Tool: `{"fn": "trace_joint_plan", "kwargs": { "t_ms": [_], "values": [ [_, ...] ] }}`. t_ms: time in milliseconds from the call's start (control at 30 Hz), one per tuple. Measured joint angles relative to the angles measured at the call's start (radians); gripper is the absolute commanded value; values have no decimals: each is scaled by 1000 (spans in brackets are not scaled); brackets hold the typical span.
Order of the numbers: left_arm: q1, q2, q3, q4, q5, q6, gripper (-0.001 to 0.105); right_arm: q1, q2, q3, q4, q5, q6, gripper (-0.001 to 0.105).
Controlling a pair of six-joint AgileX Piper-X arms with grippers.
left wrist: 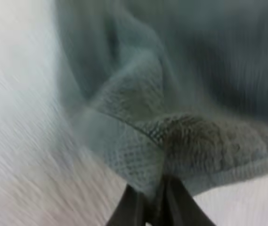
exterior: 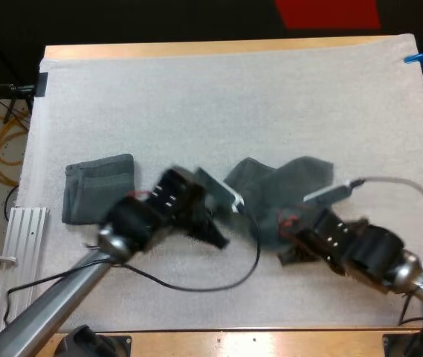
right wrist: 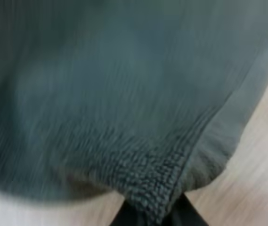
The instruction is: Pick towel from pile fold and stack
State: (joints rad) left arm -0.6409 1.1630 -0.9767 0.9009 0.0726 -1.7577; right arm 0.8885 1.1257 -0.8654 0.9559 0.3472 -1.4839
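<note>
1. Towel work at mid-desk: a crumpled dark grey-green towel hangs from both tools above the white mat, toward the near side of the desk, between the two arms.
2. The left tool is clamped on a hemmed edge of the cloth. Its black fingers press a fold of fabric from both sides.
3. The right tool likewise pinches the towel at a thick stitched hem, near what looks like a corner.
4. A folded towel sits well apart at the left side of the mat, seemingly the start of the stack.
5. Handling, as judged from here: the cloth is soft, limp and light. It will sag and drape rather than hold a shape. Its looped pile should give the fingers good friction, so slipping is a small worry.
6. The best holds are the hemmed corners, where the fabric is doubled and firm; a grip in mid-cloth would only gather a bunch.
7. With both tools on the border, the likely step is to draw the towel out flat before folding. The risk is that one tool has caught two layers rather than a single edge.
</note>
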Motion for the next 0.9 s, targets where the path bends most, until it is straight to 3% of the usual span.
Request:
{"fn": "trace_joint_plan", "kwargs": {
  "t_ms": [133, 333, 467, 700, 900],
  "values": [
    [72, -63, -153, 30, 20, 0, 0, 0, -34, -172, 7, 187, -116, 0],
    [112, -95, -294, 88, 88, 0, 0, 0, -37, -355, 36, 216, -170, 0],
    [112, -122, -311, 178, 105, -1, 0, 0, -39, -420, 138, 122, -140, 0],
    [112, -213, -311, 345, 141, -16, 0, 0, -63, -440, 319, -173, -26, 0],
    [112, -227, -288, 407, 195, -18, 0, 0, -84, -438, 406, -214, 4, 0]
  ]
}}
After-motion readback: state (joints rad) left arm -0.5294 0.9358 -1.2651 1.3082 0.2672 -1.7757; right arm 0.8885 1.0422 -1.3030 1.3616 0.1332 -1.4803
